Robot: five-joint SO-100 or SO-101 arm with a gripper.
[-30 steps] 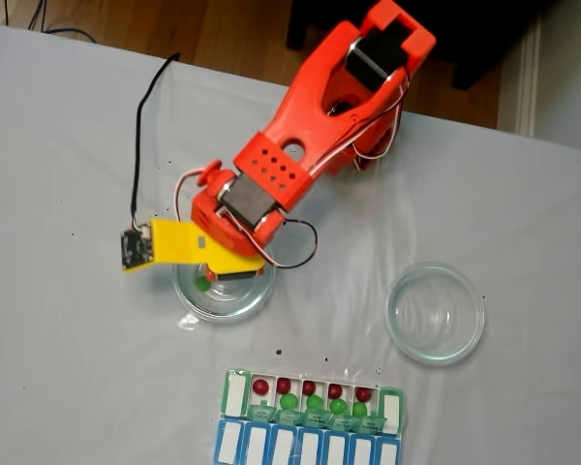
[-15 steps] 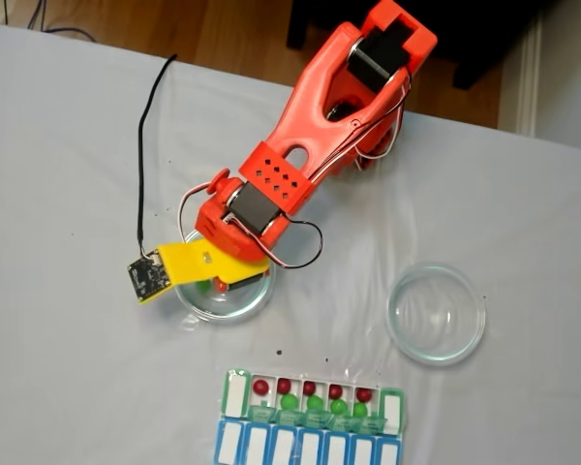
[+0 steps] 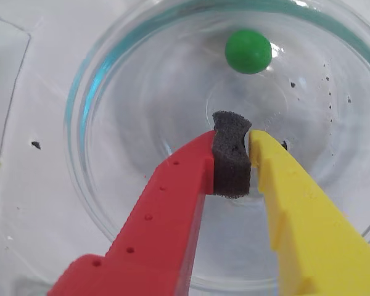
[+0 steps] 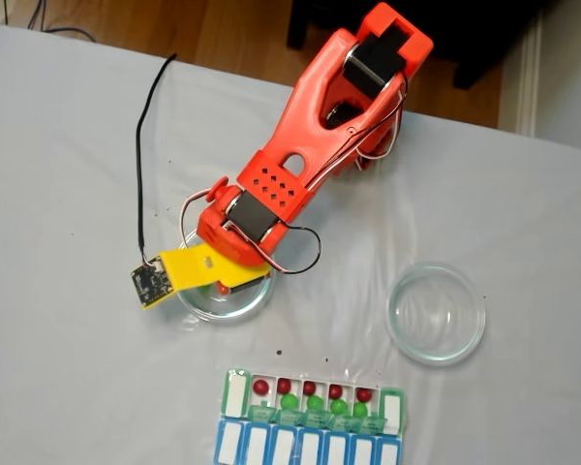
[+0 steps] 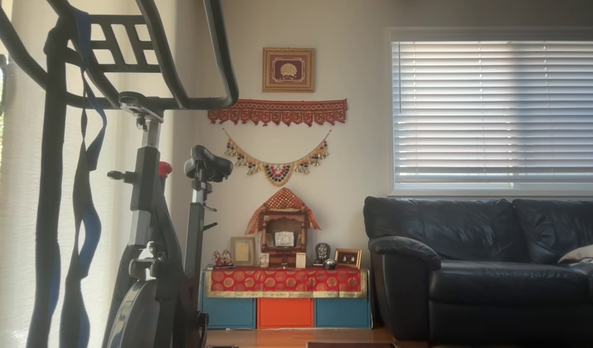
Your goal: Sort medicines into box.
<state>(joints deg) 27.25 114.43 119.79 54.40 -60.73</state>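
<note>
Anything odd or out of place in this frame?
Small dark specks dot the round clear glass dish, where one green ball sits. The gripper fingers are shut on just their black foam pad.

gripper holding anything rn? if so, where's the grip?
Nothing held. The gripper is shut with just its own dark foam pad between the jaws, above the glass dish. The green ball lies loose in the dish, apart from the fingertips.
</note>
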